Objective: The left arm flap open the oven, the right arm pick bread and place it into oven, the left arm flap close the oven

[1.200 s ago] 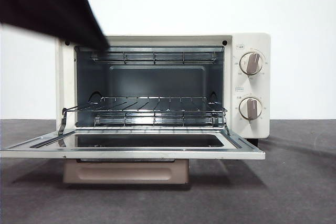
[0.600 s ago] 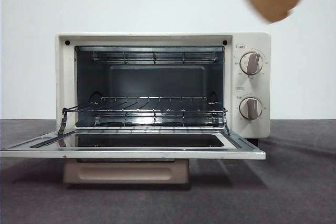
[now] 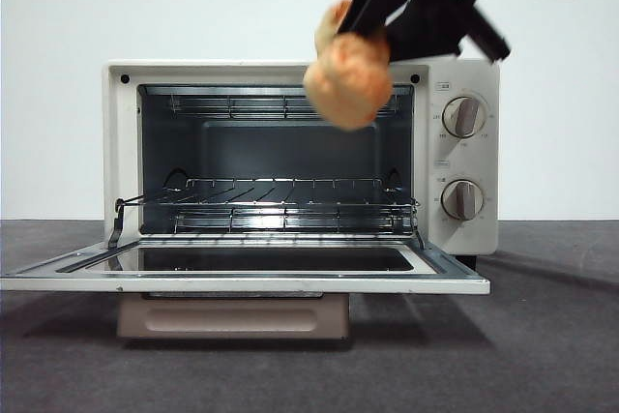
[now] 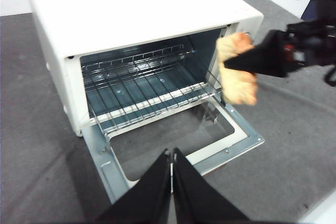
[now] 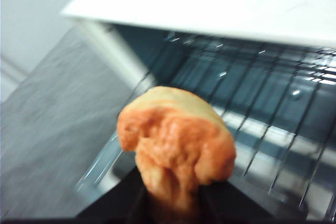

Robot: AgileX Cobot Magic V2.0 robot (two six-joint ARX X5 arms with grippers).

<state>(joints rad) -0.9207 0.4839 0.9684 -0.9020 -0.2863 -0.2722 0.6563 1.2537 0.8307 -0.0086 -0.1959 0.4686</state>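
1. I have the lumpy golden-orange bread piece (image 3: 348, 82) in the air before the upper right of the oven mouth, above the lowered door, not yet inside.
2. My right gripper (image 3: 372, 31) is clenched on the bread from above and from the right, its long flat black fingers (image 4: 252, 60) pinching the loaf so its free end leads toward the cavity.
3. The cream-white boxy toaster oven (image 3: 464, 79) stands on the dark grey tabletop (image 3: 551, 336) with its glass-windowed door (image 3: 242, 273) folded flat, so the wire rack (image 3: 280, 202) lies clear to take the loaf.
4. My left gripper (image 4: 171, 161) hangs back in front of the door, its thin black fingers pressed together and holding nothing; I judge it waits there to flap the door up afterwards.
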